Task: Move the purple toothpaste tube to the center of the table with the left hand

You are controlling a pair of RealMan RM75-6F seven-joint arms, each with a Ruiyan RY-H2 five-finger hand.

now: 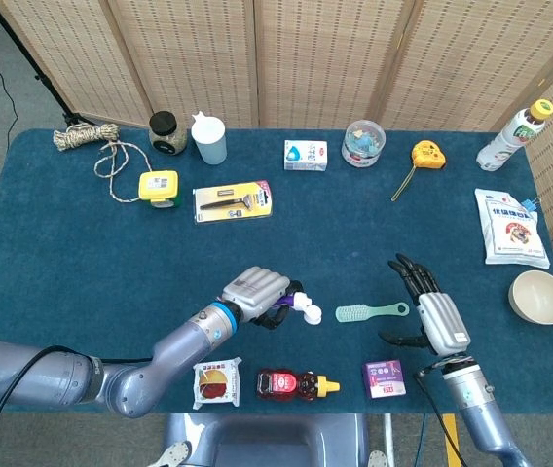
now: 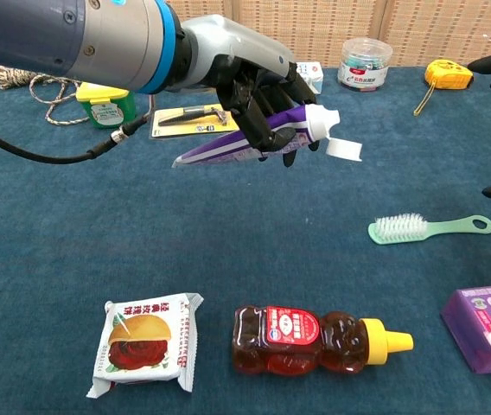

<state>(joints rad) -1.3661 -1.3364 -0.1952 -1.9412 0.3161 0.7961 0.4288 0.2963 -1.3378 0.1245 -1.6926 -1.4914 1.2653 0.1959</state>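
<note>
The left hand grips the purple tube, fingers curled around it, held off the cloth near mid-frame in the head view, white cap flipped open. Carrying looks nearly done; setting down and release remain.

My left hand is holding the toothpaste tube above the surface, left of the brush, behind the honey bottle.
</note>
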